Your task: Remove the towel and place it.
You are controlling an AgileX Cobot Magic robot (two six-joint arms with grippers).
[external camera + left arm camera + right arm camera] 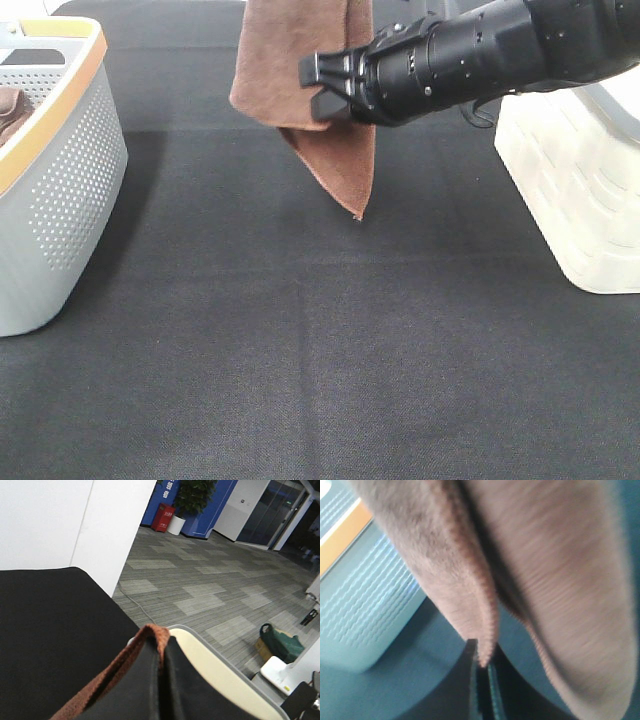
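The towel (285,70) hangs with its long axis vertical, well to the right of the perforated laundry basket (75,190), one hem nipped between the left gripper's (161,642) pressed-together fingers, while the right gripper (320,88), on the side away from the basket, pinches its side edge.

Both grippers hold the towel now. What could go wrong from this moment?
1. The right gripper pinches only the thin hem of the towel; it may slip out when pulled.
2. The left gripper also grips just an edge, so opposing pulls could free one side.
3. The hanging corner may drag on the black table.
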